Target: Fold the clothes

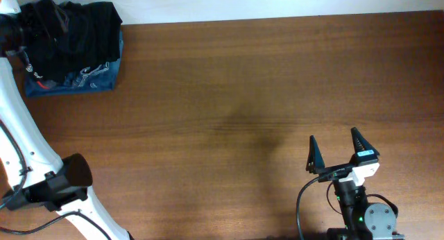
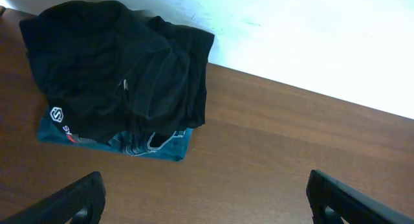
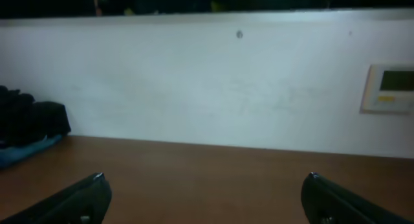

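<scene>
The clothes (image 1: 87,25), a plain black crumpled garment, lie on top of a small pile at the table's far left corner against the wall. The left wrist view shows the clothes (image 2: 110,56) ahead and to the left. My left gripper (image 2: 206,191) is open over bare wood, short of the pile and to its right, touching nothing. My right gripper (image 1: 334,137) stands open near the front right of the table, far from the pile. In its own view the right gripper (image 3: 206,180) holds nothing, and the clothes (image 3: 32,117) are a dark lump at the far left.
Under the black garment lie a blue garment with white print (image 2: 155,145) and dark fabric with a round white logo (image 2: 57,114). A white wall (image 3: 213,88) borders the table's far edge. The left arm's white links (image 1: 28,150) stand along the table's left side.
</scene>
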Robot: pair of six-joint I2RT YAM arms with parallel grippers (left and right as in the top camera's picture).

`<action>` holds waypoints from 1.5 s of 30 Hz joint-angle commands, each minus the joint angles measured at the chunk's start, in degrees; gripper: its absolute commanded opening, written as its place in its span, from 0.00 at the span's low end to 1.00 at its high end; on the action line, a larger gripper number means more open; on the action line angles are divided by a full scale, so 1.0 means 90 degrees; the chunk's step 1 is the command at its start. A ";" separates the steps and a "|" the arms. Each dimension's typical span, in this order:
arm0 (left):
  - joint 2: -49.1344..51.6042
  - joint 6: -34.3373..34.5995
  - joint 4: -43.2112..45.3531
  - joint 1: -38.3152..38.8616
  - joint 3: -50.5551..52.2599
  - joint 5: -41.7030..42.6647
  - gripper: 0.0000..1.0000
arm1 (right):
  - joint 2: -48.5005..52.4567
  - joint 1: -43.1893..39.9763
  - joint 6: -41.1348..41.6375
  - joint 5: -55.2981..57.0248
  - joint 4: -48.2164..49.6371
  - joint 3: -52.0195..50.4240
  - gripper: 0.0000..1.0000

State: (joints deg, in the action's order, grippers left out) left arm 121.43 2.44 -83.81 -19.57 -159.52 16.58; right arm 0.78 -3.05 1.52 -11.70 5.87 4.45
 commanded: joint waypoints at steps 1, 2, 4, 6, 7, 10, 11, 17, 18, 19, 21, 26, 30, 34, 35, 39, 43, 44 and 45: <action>0.0041 -0.0032 -0.0005 -0.0034 -0.0007 0.0066 0.99 | -0.0066 -0.0051 0.0051 -0.0202 0.0294 -0.0267 0.99; 0.0041 -0.0032 -0.0005 -0.0034 -0.0007 0.0066 0.99 | -0.0066 -0.0051 0.0053 -0.0204 0.0369 -0.0347 0.99; 0.0041 -0.0032 -0.0005 -0.0034 -0.0007 0.0066 0.99 | -0.0066 -0.0049 0.0053 -0.0206 0.0406 -0.0432 0.99; 0.0041 -0.0032 -0.0005 -0.0034 -0.0007 0.0066 0.99 | -0.0066 -0.0046 0.0053 -0.0202 0.0364 -0.0459 0.99; 0.0041 -0.0032 -0.0005 -0.0034 -0.0007 0.0066 0.99 | -0.0066 -0.0046 0.0051 -0.0202 0.0372 -0.0459 0.99; 0.0041 -0.0032 -0.0005 -0.0034 -0.0007 0.0066 0.99 | -0.0066 -0.0046 0.0051 -0.0202 0.0576 -0.0459 0.99; 0.0041 -0.0032 -0.0005 -0.0034 -0.0007 0.0066 0.99 | -0.0066 -0.0046 0.0053 -0.0204 0.0746 -0.0459 0.99; 0.0041 -0.0032 -0.0005 -0.0034 -0.0007 0.0066 0.99 | -0.0066 -0.0039 0.0053 -0.0491 0.2181 -0.0459 0.99; 0.0041 -0.0032 -0.0005 -0.0034 -0.0007 0.0066 0.99 | -0.0066 -0.0039 0.0053 -0.0520 0.2324 -0.0459 0.99; 0.0041 -0.0032 -0.0005 -0.0034 -0.0007 0.0066 0.99 | -0.0066 -0.0039 0.0053 -0.0522 0.2402 -0.0459 0.99; 0.0041 -0.0032 -0.0005 -0.0034 -0.0007 0.0066 0.99 | -0.0066 -0.0039 0.0051 -0.0534 0.2567 -0.0459 0.99; 0.0041 -0.0032 -0.0005 -0.0034 -0.0007 0.0066 0.99 | -0.0066 -0.0039 0.0051 -0.0534 0.2416 -0.0459 0.99; 0.0041 -0.0032 -0.0005 -0.0034 -0.0007 0.0066 0.99 | -0.0066 -0.0041 0.0049 -0.0532 0.1860 -0.0459 0.99; 0.0041 -0.0032 -0.0005 -0.0034 -0.0007 0.0066 0.99 | -0.0066 -0.0041 0.0051 -0.0486 0.1069 -0.0459 0.99; 0.0041 -0.0032 -0.0005 -0.0034 -0.0007 0.0066 0.99 | -0.0066 -0.0041 0.0051 -0.0491 0.0894 -0.0459 0.99; 0.0041 -0.0032 -0.0005 -0.0032 -0.0007 0.0066 0.99 | -0.0066 -0.0039 0.0053 -0.0515 0.0204 -0.0459 0.99; 0.0041 -0.0032 -0.0005 -0.0034 -0.0007 0.0066 0.99 | -0.0066 -0.0041 0.0051 -0.0510 -0.0347 -0.0459 0.99; 0.0041 -0.0032 -0.0007 -0.0034 -0.0007 0.0066 0.99 | -0.0066 -0.0041 0.0051 -0.0510 -0.0476 -0.0459 0.99; 0.0041 -0.0032 -0.0007 -0.0034 -0.0007 0.0066 0.99 | -0.0066 -0.0041 0.0051 -0.0510 -0.0597 -0.0459 0.99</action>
State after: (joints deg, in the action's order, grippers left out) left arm 121.43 2.44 -83.83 -19.57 -159.52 16.56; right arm 0.62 -3.07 1.52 -15.99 2.37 0.58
